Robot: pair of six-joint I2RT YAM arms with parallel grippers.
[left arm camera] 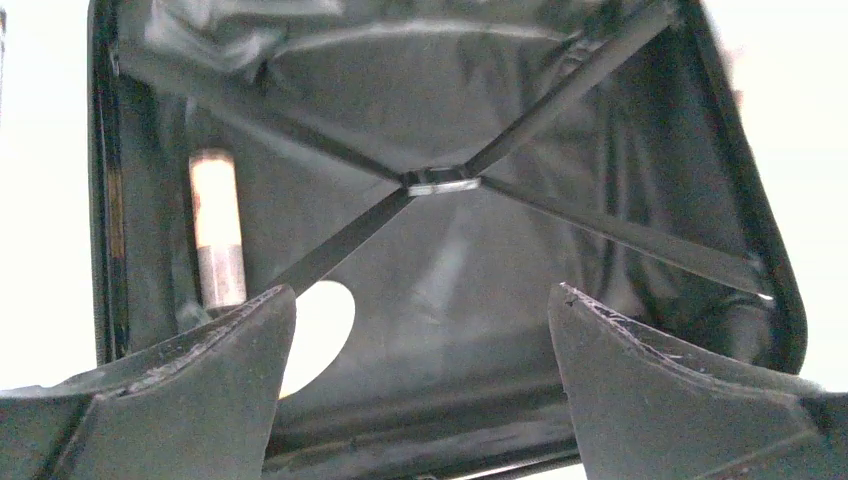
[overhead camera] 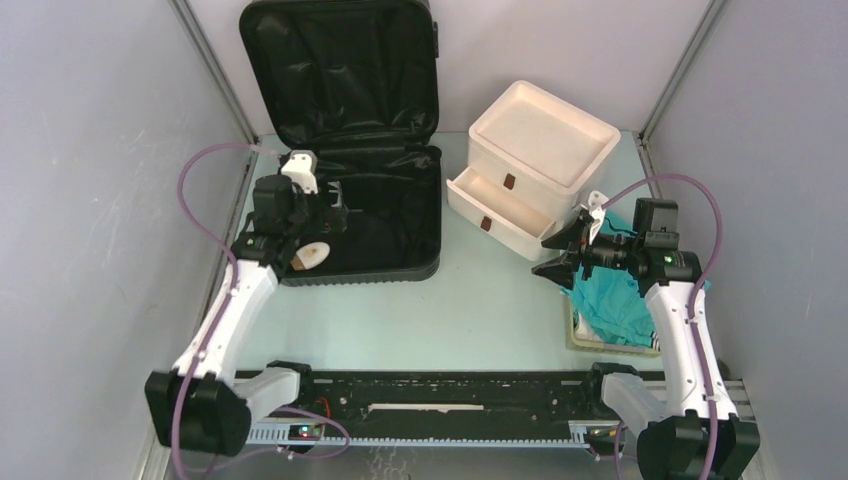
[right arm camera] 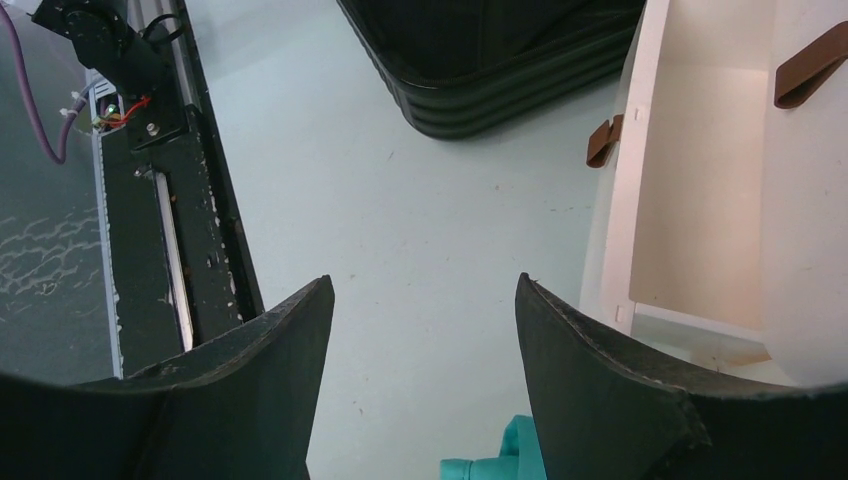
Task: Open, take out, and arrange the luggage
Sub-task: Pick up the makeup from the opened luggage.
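The luggage (overhead camera: pixel 390 215) lies open at the back left of the tabletop (overhead camera: pixel 480 310), base flat and lid propped upright against the rear wall. The left fingers (left arm camera: pixel 200 400) hang over the base's near-left part, spread fully wide and holding nothing. The right fingers (right arm camera: pixel 240 390) are partly open and also empty, over bare tabletop just beside the white drawer box (overhead camera: pixel 540 150) and the teal cloth (overhead camera: pixel 615 305) in the basket (overhead camera: pixel 580 335).

Inside the base sit a cream-and-silver tube (left arm camera: pixel 218 245) and a white round item (left arm camera: pixel 318 335). The round item is partly hidden behind one left finger.

Likely risks:
- Crossed straps (left arm camera: pixel 560 215) meet at a buckle (left arm camera: pixel 440 183) over the lining, so a descending finger could hook a strap and drag the luggage.
- The tube lies close along the side wall, so the outer finger may hit the rim instead of clearing it, or pinch lining along with the tube.
- The tube looks smooth and round, so an off-centre squeeze could roll it away.
- Pushing on the base may shift it and tip the propped lid down onto the arm.
- The right arm sits tight to the open drawer (right arm camera: pixel 690 200), so a swing could knock it or snag the cloth.
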